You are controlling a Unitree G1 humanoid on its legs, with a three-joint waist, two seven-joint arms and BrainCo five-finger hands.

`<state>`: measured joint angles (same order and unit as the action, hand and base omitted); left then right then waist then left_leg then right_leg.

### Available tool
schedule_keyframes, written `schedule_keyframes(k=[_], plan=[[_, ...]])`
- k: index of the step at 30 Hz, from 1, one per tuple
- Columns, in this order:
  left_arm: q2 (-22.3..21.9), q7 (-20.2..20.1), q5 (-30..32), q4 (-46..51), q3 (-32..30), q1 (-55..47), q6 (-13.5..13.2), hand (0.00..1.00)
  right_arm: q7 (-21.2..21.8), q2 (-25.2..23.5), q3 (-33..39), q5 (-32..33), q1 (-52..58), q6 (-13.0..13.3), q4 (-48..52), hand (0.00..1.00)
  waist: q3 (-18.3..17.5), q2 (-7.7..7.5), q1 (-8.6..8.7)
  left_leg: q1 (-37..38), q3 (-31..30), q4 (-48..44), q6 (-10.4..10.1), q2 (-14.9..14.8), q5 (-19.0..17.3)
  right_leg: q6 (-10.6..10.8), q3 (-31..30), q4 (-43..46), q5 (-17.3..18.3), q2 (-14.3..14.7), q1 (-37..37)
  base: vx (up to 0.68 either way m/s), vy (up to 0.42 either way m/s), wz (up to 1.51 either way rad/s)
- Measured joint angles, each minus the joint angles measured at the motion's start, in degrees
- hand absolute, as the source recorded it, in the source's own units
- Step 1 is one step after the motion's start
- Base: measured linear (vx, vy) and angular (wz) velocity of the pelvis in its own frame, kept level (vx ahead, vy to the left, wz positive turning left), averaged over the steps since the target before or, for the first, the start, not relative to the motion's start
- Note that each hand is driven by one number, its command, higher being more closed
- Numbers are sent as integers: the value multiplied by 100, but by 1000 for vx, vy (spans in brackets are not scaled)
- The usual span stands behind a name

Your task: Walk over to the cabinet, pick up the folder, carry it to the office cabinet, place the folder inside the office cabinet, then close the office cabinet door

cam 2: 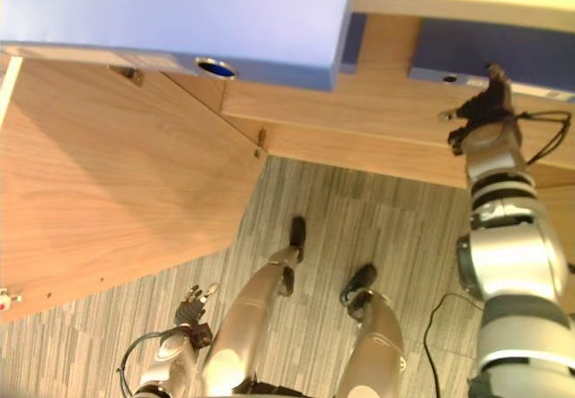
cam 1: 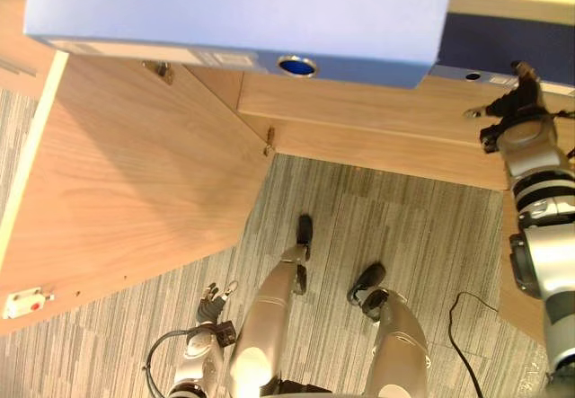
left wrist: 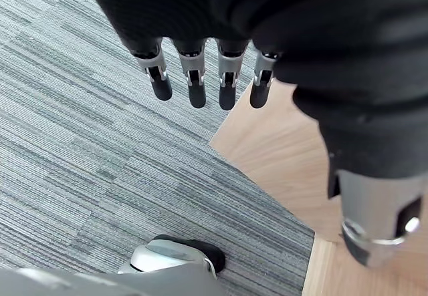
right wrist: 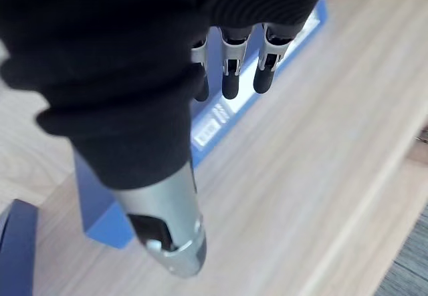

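A large light-blue folder [cam 1: 243, 7] lies flat on top of the wooden cabinet, its spine with a ring hole facing me. A darker blue folder [cam 1: 508, 43] lies to its right. My right hand [cam 1: 514, 106] is raised to that darker folder's spine edge. In the right wrist view its fingers [right wrist: 231, 75] are straight and point at a blue folder's [right wrist: 100, 209] labelled spine, curled round nothing; whether they touch it I cannot tell. My left hand [cam 1: 214, 304] hangs low beside my body over the carpet, its fingers [left wrist: 196, 85] straight and empty.
The cabinet's wooden door [cam 1: 135, 173] stands swung open on my left, hinged at the shelf edge, with a small white latch [cam 1: 22, 304] near its free corner. Grey striped carpet [cam 1: 404, 227] lies between me and the cabinet.
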<state>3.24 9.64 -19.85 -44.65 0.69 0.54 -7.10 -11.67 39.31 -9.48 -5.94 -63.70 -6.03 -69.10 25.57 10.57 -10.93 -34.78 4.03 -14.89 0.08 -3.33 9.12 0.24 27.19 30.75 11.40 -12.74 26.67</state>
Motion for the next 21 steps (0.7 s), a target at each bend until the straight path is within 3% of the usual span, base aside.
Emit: schedule_keyframes(k=[5,14,16,17,19,21], plan=[[115,-48,9,13,-13,-74,46,0,35,-802,738,-22,598,-75,-102,0,103,-165,147,651,-27,517,-97,-35,169,-2,53,-274,-16,140,-542,55,-127,3],[217,-283,159,179,-269,-376,249,0,47,-2874,2704,-212,2494,-94,225,0,57,-546,338,2004,-119,1196,-249,-53,276,35,123,-813,-8,329,-1836,52,-66,7],[278,-402,130,6,-354,-441,327,0,101,-3249,2973,-236,3082,-132,375,0,-178,-674,437,2237,-143,1504,-277,-34,375,97,166,-937,-11,349,-1988,55,-13,9],[341,-497,127,-254,-479,-543,394,0,140,-3545,3071,-298,3660,-156,445,0,-547,-830,538,2499,-137,1949,-303,-40,545,136,176,-1104,-34,410,-2110,75,-6,3],[387,-551,115,-415,-588,-557,451,0,149,-3691,3070,-328,3975,-156,483,0,-728,-938,607,2595,-134,2020,-323,-61,557,196,175,-1286,-77,475,-2256,60,-11,-3],[389,-586,28,-588,-831,-575,516,0,149,-3861,3072,-304,4515,-136,573,0,-1168,-1055,698,2615,-87,2027,-336,-132,509,238,159,-1773,-254,658,-2420,48,-19,-14]])
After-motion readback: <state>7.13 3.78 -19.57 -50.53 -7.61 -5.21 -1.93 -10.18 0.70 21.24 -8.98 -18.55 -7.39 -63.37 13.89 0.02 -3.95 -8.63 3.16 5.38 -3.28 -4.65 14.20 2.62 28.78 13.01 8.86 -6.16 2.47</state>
